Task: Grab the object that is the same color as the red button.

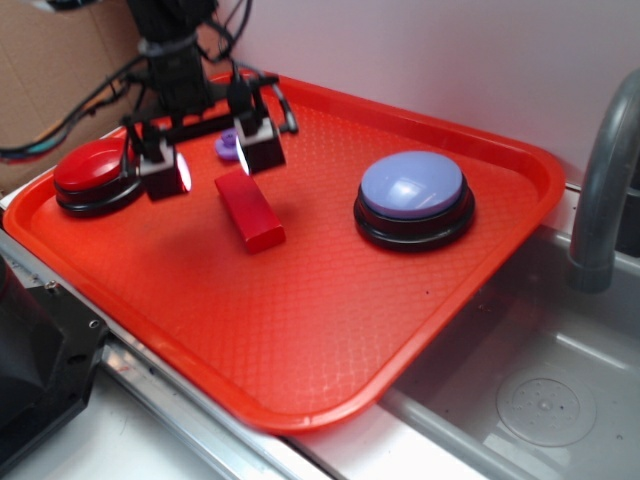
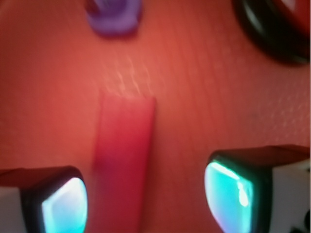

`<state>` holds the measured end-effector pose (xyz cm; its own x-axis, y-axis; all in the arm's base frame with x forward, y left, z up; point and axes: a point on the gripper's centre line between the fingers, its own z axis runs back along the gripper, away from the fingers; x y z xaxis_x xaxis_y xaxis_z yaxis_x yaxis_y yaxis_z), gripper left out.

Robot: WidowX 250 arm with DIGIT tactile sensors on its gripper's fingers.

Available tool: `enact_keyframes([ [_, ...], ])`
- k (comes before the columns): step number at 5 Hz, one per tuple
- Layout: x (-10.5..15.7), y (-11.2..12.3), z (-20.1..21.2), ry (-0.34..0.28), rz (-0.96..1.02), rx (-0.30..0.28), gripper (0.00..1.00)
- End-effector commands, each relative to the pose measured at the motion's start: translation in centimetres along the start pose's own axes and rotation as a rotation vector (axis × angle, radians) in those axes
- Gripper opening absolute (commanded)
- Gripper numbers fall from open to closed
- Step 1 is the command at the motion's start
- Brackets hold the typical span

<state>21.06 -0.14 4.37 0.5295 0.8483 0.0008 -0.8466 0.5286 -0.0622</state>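
A small red block [image 1: 250, 211] lies flat on the red tray [image 1: 300, 330], left of centre. In the wrist view the block [image 2: 124, 155] runs lengthwise between my fingers, closer to the left pad [image 2: 63, 206] than to the right pad [image 2: 227, 194]. My gripper [image 1: 212, 160] hovers open just behind and above the block's far end, and nothing is held; the wrist view shows the gripper [image 2: 146, 199] astride the block with gaps on both sides. The red button [image 1: 95, 175] sits at the tray's left edge, beside my left finger.
A small purple duck [image 1: 229, 147] [image 2: 114, 14] sits just behind the gripper. A lavender-blue button [image 1: 413, 198] on a black base stands right of centre. A metal sink [image 1: 540, 390] and grey faucet [image 1: 600, 190] lie to the right of the tray.
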Motion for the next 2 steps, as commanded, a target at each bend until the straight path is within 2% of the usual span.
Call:
enact_keyframes([
  [1,0.6,-1.0,-1.5,-0.002,-0.027,-0.001,1.0],
  [2,0.2,-0.6,-2.9,0.018,-0.036,0.028,1.0],
])
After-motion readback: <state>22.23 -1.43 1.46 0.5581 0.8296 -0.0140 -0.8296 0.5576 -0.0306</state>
